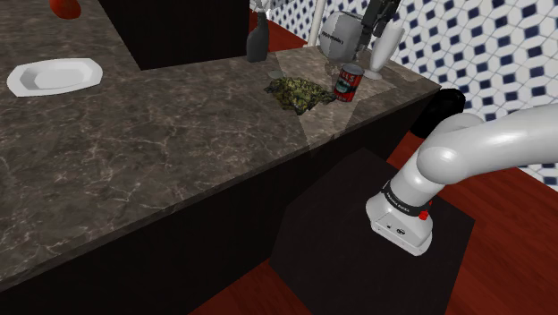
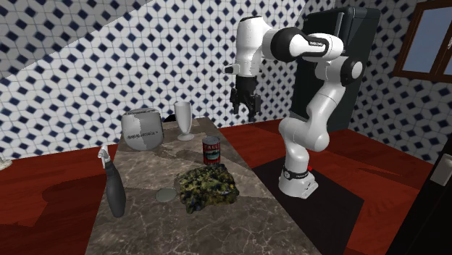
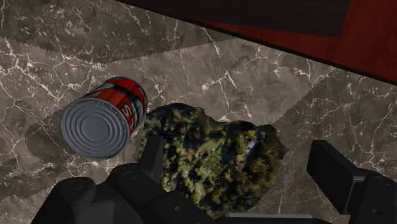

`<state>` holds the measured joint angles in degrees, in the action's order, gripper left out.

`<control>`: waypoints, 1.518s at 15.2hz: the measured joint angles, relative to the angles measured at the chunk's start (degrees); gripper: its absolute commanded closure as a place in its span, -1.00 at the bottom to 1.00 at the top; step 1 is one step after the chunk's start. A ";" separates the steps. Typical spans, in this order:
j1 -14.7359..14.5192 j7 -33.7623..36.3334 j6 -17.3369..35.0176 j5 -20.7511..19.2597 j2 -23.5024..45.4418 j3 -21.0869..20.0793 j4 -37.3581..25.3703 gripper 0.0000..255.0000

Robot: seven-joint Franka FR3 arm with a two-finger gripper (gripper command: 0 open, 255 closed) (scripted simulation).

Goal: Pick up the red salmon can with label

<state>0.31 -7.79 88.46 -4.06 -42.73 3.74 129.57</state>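
On a dark marbled counter (image 1: 179, 134), a red labelled can (image 1: 349, 80) is standing upright, just beside a mottled green lump (image 1: 300, 91). Well above them, the black gripper (image 2: 245, 112) is hanging with its fingers spread wide, holding nothing and touching nothing. Judging by the wrist view, it is pointing at the lump rather than the can. Nothing of the pick is done: aligning, descending, closing and lifting are all remaining.
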 measured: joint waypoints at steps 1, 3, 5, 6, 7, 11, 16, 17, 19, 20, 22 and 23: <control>0.00 0.00 0.00 0.00 0.00 0.00 0.00 -1.00; 0.22 -1.18 1.75 -0.58 1.12 1.12 0.79 -1.00; 0.65 -3.35 3.85 -1.59 3.12 3.15 1.05 -1.00; 0.80 -4.26 4.85 -1.96 4.10 3.99 1.14 -1.00; 0.92 -5.22 6.09 -2.29 5.59 4.90 0.99 -1.00; 1.40 -9.43 11.75 -3.39 12.09 8.80 0.49 -1.00; 1.92 -14.83 17.46 -3.59 20.13 13.27 -1.33 -1.00; 1.93 -15.92 18.41 -3.35 22.12 14.10 -2.27 -1.00; 2.01 -16.69 20.24 -3.27 23.49 14.74 -1.71 -1.00; 1.99 -16.93 20.99 -3.17 24.17 14.96 -1.62 -1.00; 2.05 -17.00 22.69 -3.21 24.50 15.15 -0.24 -1.00; 2.07 -17.06 23.61 -3.22 24.76 15.27 0.43 -1.00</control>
<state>2.38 -24.85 112.07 -7.28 -17.97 19.01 130.00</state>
